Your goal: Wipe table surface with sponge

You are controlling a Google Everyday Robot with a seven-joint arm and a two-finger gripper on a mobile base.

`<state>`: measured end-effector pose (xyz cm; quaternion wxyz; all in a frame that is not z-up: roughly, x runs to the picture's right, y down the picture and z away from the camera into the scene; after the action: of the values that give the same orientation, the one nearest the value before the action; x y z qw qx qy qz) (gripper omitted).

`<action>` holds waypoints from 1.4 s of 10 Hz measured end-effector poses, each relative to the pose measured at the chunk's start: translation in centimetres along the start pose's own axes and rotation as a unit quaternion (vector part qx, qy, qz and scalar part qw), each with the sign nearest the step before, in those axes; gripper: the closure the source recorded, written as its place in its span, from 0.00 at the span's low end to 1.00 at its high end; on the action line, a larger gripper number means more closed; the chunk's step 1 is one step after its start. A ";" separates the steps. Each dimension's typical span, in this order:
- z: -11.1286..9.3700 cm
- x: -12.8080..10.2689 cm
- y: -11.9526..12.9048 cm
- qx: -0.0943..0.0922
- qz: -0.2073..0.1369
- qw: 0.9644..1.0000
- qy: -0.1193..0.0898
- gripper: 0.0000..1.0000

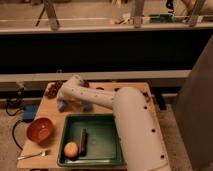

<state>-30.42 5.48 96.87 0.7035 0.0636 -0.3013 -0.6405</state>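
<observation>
The light tan wooden table surface (51, 113) fills the lower middle of the camera view. My white arm reaches from the lower right across it to the back left. My gripper (71, 102) points down at the tabletop there, mostly hidden under the wrist. Bluish patches (62, 105) show at the tabletop on either side of it; I cannot tell whether they are the sponge.
A green tray (107, 154) at the table's front holds a round orange fruit (71, 149) and a dark stick-like object (83, 140). A red bowl (40, 129) and a fork (34, 155) lie front left. A dark reddish item (52, 90) sits back left. A blue object (30, 112) sits at the left edge.
</observation>
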 end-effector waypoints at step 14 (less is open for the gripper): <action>-2.1 -6.6 -1.4 0.011 -0.053 0.998 -0.044 1.00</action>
<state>-30.61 10.83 92.26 0.6539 0.0587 -0.3356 -0.6755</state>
